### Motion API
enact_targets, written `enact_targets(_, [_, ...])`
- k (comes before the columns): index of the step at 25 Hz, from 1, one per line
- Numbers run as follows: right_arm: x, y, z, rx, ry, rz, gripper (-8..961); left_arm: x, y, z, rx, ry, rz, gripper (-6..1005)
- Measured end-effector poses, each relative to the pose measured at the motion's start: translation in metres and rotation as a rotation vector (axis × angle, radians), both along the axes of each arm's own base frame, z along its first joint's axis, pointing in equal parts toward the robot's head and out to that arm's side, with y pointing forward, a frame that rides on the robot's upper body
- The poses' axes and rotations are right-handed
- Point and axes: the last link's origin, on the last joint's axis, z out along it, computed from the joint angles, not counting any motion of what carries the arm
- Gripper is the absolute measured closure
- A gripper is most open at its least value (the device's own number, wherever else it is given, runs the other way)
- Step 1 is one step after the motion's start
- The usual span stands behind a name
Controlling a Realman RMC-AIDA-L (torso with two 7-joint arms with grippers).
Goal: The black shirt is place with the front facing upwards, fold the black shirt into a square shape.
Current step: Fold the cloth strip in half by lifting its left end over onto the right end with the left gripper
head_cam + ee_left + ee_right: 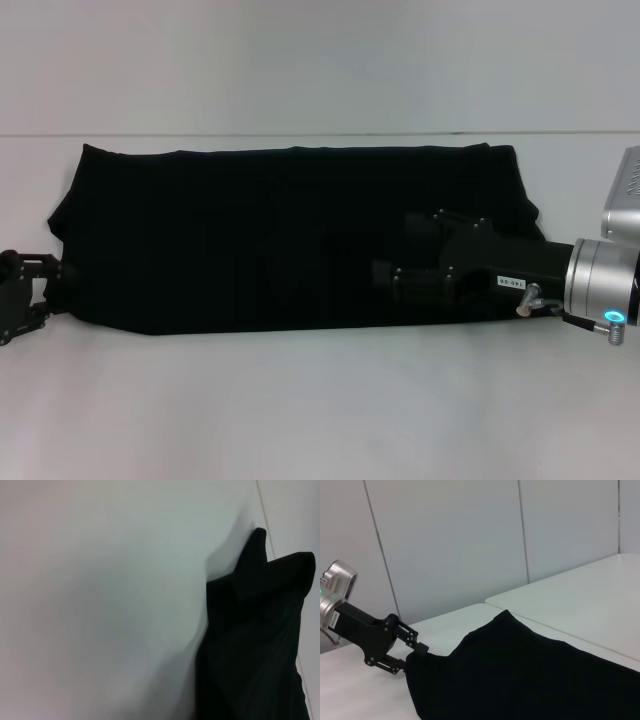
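Left gripper (48, 290) pinches end of folded plain black cloth shirt (290, 235), clear only in right wrist view; right gripper (395, 262) above shirt, fingers open

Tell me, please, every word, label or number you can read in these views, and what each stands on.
None can be read.
A small white label on the right gripper's black body carries dark characters too small to make out.
The black shirt shows no print or tag.
The left gripper bears no visible text.
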Motion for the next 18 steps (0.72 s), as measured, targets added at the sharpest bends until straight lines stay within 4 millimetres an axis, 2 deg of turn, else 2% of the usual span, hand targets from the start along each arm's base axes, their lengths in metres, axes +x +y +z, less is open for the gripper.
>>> enact_targets(3, [0.0, 0.0, 0.0, 0.0, 0.0, -0.001, 5, 0.0, 0.0, 0.0, 0.001, 0.001, 0.001, 561])
enact_targets(12, [0.003, 0.0, -0.002, 0.0, -0.021, -0.008, 5, -0.002, -0.002, -0.002, 0.003, 0.013, -0.006, 759])
enact_targets(18, [0.013, -0.002, -0.007, -0.022, -0.126, 0.011, 5, -0.003, -0.003, -0.001, 0.02, 0.015, -0.022, 916])
